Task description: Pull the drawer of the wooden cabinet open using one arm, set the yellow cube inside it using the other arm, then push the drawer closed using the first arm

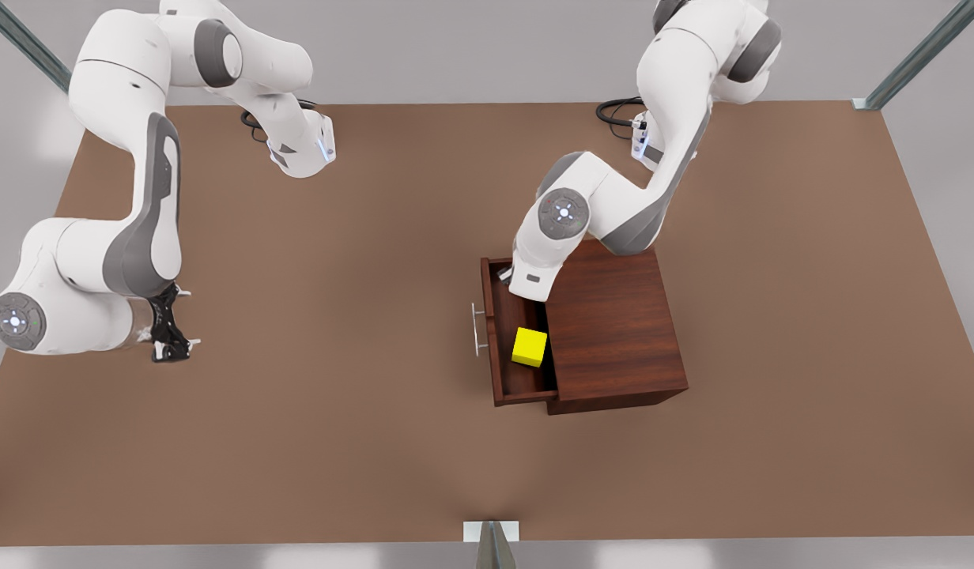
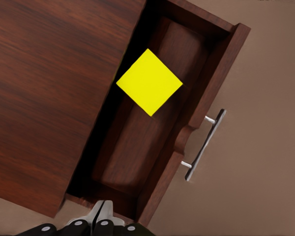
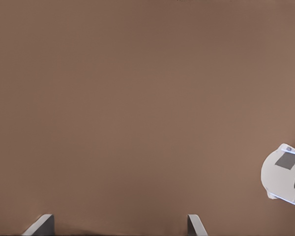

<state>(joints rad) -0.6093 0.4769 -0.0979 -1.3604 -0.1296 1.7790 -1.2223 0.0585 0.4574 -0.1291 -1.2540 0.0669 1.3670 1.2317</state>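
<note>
1 yellow cube (image 2: 149,82) lies inside the pulled-out drawer (image 2: 137,147) of the wooden cabinet (image 1: 613,324), apart from the left gripper (image 2: 102,216), seemingly clenched empty over the drawer's end, while the right gripper (image 3: 120,227), released, waits near the table (image 1: 337,395) edge.

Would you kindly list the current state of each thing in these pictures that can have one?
drawer: pulled partly open, handle free.
yellow cube: resting inside the drawer, not held.
wooden cabinet: upright on the table.
left claw: fingers shut together, empty, above one end of the open drawer.
right claw: fingers apart, empty, over bare table at the front view's left, far from the cabinet.
</note>
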